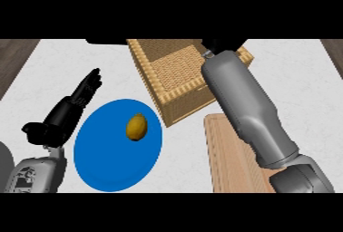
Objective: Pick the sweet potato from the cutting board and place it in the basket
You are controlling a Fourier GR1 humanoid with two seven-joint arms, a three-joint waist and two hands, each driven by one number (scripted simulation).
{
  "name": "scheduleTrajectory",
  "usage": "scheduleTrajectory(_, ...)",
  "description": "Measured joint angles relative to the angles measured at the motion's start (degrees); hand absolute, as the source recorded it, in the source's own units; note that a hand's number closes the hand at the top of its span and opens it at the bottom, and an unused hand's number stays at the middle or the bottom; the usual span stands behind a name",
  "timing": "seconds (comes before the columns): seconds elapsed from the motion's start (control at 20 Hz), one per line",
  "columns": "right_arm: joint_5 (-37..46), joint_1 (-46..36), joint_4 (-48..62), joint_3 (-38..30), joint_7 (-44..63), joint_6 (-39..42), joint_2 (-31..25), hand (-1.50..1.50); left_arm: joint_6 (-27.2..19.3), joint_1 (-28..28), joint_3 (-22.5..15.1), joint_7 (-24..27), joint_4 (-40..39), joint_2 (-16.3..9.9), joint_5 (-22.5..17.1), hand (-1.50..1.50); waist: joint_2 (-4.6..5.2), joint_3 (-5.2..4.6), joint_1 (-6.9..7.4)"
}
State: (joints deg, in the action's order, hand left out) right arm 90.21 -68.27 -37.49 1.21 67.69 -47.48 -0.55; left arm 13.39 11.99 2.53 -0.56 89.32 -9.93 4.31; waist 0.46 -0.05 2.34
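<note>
I am looking steeply down at a pale speckled counter (295, 86). At the top, slightly right of centre, sits a woven wicker basket (167, 68), set at an angle, its near corner pointing down toward me. My right forearm (244, 104) runs up from the lower right and crosses over the basket's right side. The right hand (224, 44) is almost wholly hidden at the top edge, over the basket's far right corner; only a dark sliver shows, and I cannot tell whether its fingers are spread or curled, or whether it holds anything. I cannot see the sweet potato anywhere, neither in the basket's visible weave nor on the board.

Below the basket lies a light wooden cutting board (227, 158), largely covered by my right forearm; its bare left part shows nothing on it.

Just left of the board is a round blue plate (107, 163) with a yellow lemon (136, 127) lying on its upper half.

At the left, my left hand (77, 99) rests beside the plate with its fingers straight, pointing up and away from me, holding nothing.
</note>
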Motion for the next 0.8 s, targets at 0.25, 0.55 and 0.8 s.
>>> scheduleTrajectory(0.25,1.35,-0.01,1.38,-1.43,-0.22,-3.12,0.09,-1.5,0.52,-0.83,0.5,0.5,-0.03,-0.5,-0.24,0.0,-0.01,0.01,-0.13)
scheduleTrajectory(0.55,0.68,-2.83,1.21,-3.29,-0.84,-6.9,0.17,-1.5,0.42,0.04,0.66,0.43,-0.67,-0.3,-0.25,0.0,-0.02,0.02,-0.06)
scheduleTrajectory(0.8,-0.58,-1.26,-3.67,-6.18,-1.38,-10.6,0.23,-1.5,0.12,-0.77,1.15,0.02,-0.07,-0.34,-0.4,0.0,-0.5,0.03,-1.01)
